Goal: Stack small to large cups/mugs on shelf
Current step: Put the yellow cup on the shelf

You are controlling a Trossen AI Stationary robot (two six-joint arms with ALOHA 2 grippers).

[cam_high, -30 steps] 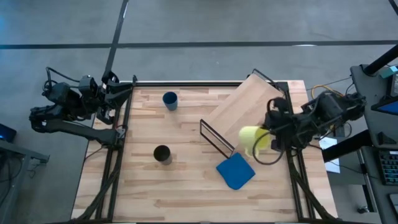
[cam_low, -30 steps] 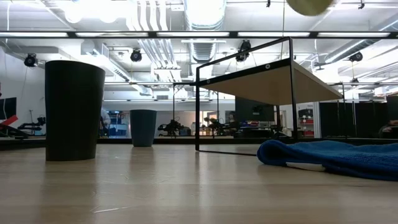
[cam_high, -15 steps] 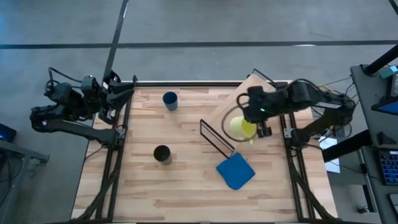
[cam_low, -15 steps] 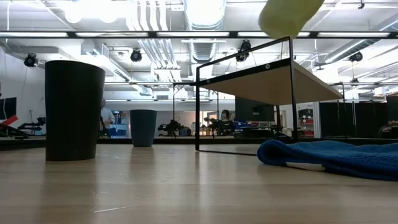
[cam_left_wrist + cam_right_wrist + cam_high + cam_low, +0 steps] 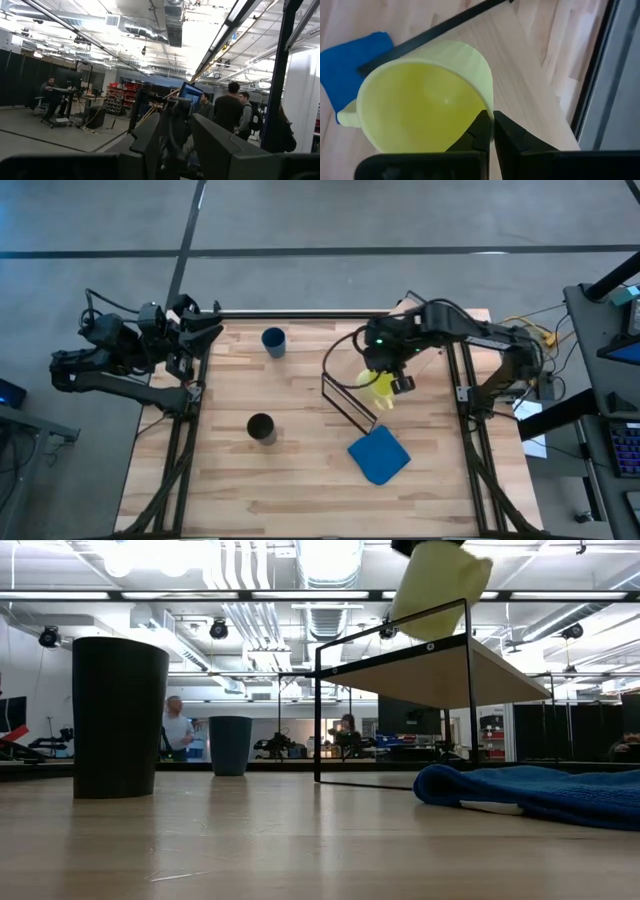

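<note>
Overhead, right hand (image 5: 385,376) grips unmarked yellow mug (image 5: 382,384) above shelf (image 5: 440,670).

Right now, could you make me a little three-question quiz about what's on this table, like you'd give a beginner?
1. True or false: the yellow mug stands on the table.
2. Which tool grips the mug's rim? A. the left tool B. the right tool C. neither
3. Fill in: the black cup and the blue cup stand on the ____, not on the shelf.

Key:
1. False. It is held in the air above the shelf, tilted.
2. B. The left tool waits at the table's far left edge.
3. Table.
</note>
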